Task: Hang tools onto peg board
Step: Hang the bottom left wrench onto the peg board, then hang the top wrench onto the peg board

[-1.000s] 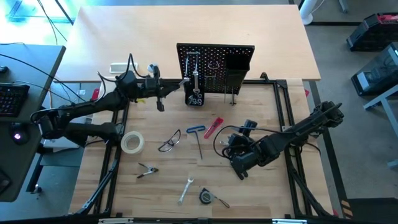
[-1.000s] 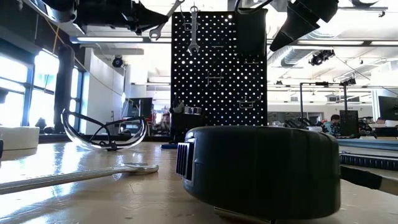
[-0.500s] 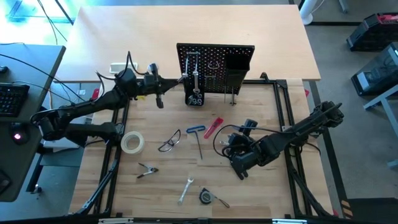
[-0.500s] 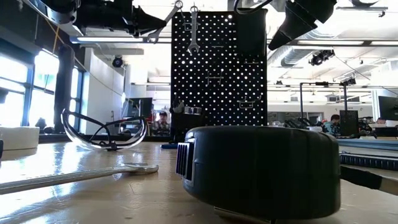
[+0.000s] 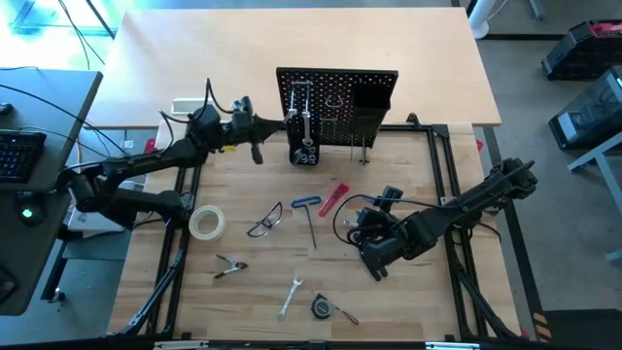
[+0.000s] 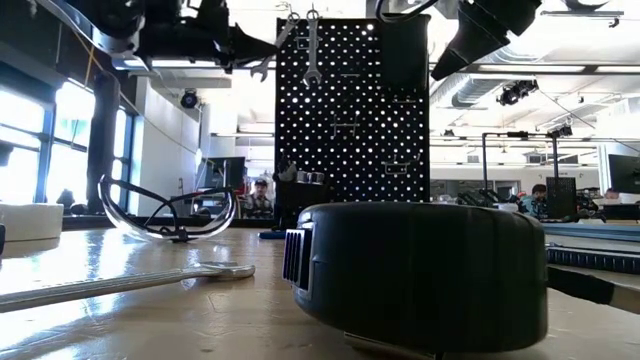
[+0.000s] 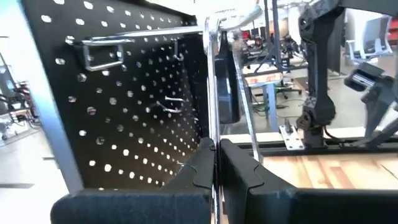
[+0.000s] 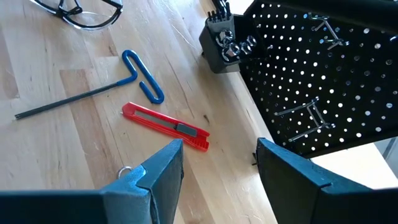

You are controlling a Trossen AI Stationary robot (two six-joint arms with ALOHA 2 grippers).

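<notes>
a: two arms are over the worktop (image 5: 243,214). where is the left tool (image 5: 283,123)?

b: it is up by the peg board (image 5: 337,105), at the board's left edge. its fingers (image 7: 239,168) are clenched on a thin silver wrench (image 7: 213,93).

a: where does the wrench sit?

b: it stands up along the front of the board, and its top end is right by a metal hook (image 7: 106,50). i cannot tell if it hangs on a hook.

a: is anything on the board?

b: yes. another silver wrench (image 6: 312,45) hangs near the top, and a black bin (image 5: 368,98) sits on the right part. a black holder (image 8: 222,42) with shiny bits stands at the foot of the board.

a: and the right tool (image 8: 217,168)?

b: it hangs low over the right side of the worktop, fingers half open, holding nothing. under it lie a red-handled tool (image 8: 165,126) and a blue-handled hex key (image 8: 93,87), close to each other.

a: what else lies there?

b: clear glasses (image 5: 264,221) near the middle, a pale tape roll (image 5: 206,223) to their left, black-handled pliers (image 5: 229,265) nearer the front, a silver wrench on the wood (image 5: 291,296), and a round black tape measure (image 5: 322,307) just beside it.
</notes>
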